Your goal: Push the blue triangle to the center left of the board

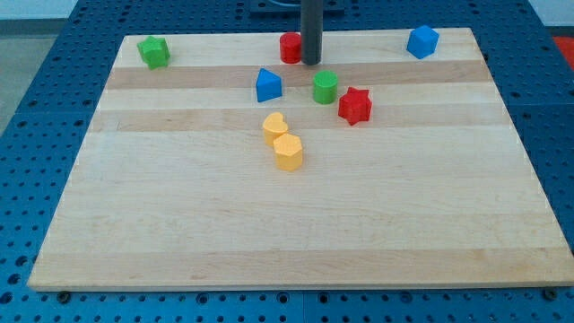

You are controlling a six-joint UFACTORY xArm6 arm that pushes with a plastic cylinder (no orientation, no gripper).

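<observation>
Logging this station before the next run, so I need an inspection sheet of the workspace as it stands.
Surface: pale wooden board on a blue perforated table.
Job's things: blue triangle block, upper middle, untouched.
Clutter: green block top left; red block top centre; blue block top right; green cylinder; red star block; two yellow blocks, touching.
Grippers: none; my tip beside the top red block, up-right of the triangle.
Cables: nothing seen.
Surroundings: red object past the table's right edge, grey floor at left.

blue triangle (268, 85) | red star (355, 106) | green cylinder (326, 88) | yellow heart (275, 125)
</observation>
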